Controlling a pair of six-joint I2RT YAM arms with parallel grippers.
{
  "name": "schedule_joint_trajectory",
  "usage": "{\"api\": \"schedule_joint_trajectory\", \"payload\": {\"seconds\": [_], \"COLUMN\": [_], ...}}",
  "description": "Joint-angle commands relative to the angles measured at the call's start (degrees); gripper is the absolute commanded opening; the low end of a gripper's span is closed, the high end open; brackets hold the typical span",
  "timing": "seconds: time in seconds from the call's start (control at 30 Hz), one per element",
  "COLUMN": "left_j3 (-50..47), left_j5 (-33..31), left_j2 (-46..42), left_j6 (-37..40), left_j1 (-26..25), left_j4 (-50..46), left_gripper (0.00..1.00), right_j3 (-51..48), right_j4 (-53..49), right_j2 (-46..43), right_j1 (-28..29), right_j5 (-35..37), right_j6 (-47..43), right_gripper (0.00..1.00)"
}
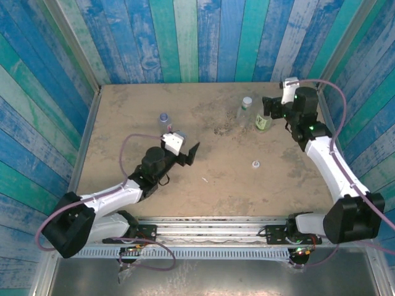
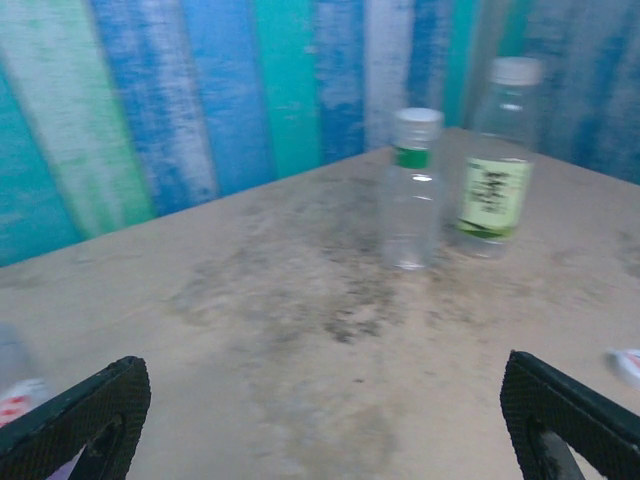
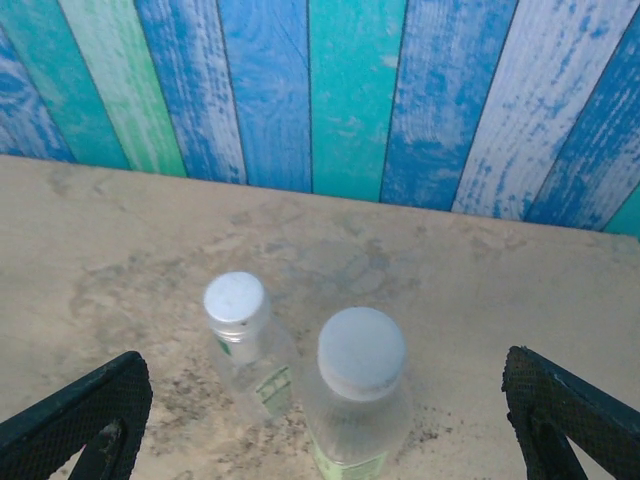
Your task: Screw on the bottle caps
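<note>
Nearest, right of centre, a small round white cap [image 1: 255,164] is seen lying flat on the gritty worktop [image 1: 216,185]. The left hand [image 1: 187,155] is spread wide, empty. Farther up, clear plastic bottles stand upright: the purple-labelled bottle [image 1: 163,118] at left, then the plain bottle [image 1: 245,108] and the green-labelled bottle [image 1: 263,121], both capped, by the right hand [image 1: 271,111], also spread wide and empty.
</note>
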Motion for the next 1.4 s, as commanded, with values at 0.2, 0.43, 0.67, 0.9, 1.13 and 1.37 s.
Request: {"api": "schedule_joint_trajectory", "payload": {"seconds": [0.2,0.43,0.67,0.9,1.13,1.37], "left_j3": [12.16,24.49,29.58,29.38,27.98,27.01], "left_j5": [-10.00,-11.86,-12.99,-11.99,-11.30,-10.14], "left_j2": [1.95,10.01,15.45,19.10,21.63,24.34], "left_j6": [-3.69,-5.01,-5.78,-7.61,-8.91,-9.67], "left_j1": [5.91,7.42,9.20,11.52,12.87,13.66], "left_j4": [-14.19,-23.47,-26.71,-26.28,-25.03,-23.62], "left_gripper": [0.94,0.94,0.94,0.94,0.94,0.99], "right_j3": [-4.34,-3.08,-4.23,-5.43,-6.75,-7.42], "right_j4": [-2.80,-5.38,-5.14,-5.20,-5.38,-5.46], "right_j2": [-2.29,0.56,1.15,-0.25,-0.61,-0.79], "right_j1": [9.72,19.84,20.56,20.58,20.53,20.56], "right_j5": [-7.97,-5.99,-5.66,-5.04,-5.83,-5.60], "right_j6": [3.52,1.04,0.78,-0.20,-0.41,-1.05], "right_gripper": [0.94,0.94,0.94,0.94,0.94,0.93]}}
